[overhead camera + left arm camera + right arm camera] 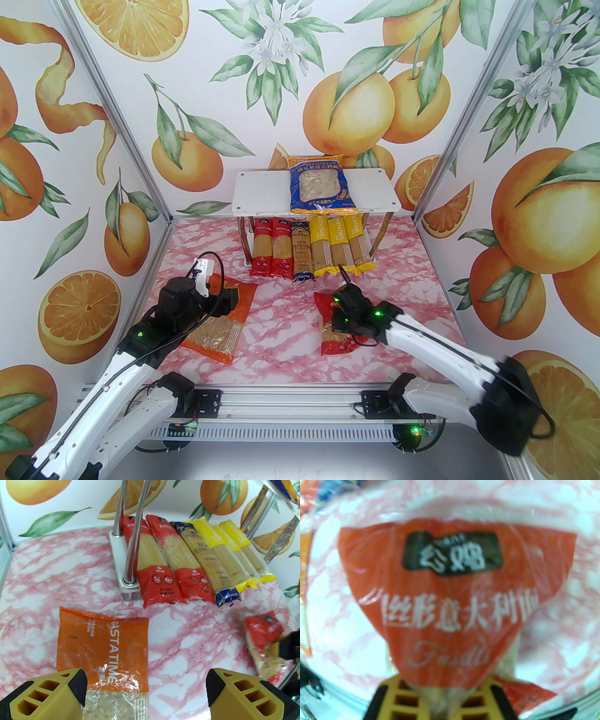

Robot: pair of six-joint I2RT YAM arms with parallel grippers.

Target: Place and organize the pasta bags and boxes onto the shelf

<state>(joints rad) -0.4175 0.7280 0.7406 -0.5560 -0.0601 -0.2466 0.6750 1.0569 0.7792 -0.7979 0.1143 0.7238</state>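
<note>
Right gripper [445, 691] pinched shut on the red fusilli bag [452, 585], in front of the shelf [262, 192].
Left gripper [146, 691] hangs, fingers apart, over the orange PASTATIME bag [103, 644], front-left of the shelf; blue bag [321, 190] on its top board, six spaghetti packs [311, 246] on its lower.

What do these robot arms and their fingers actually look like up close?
The left arm and right arm are glossy white tubes with black joints, green lights and thin black cables. Their fingers are mustard-yellow ribbed wedges with black textured pads.
</note>
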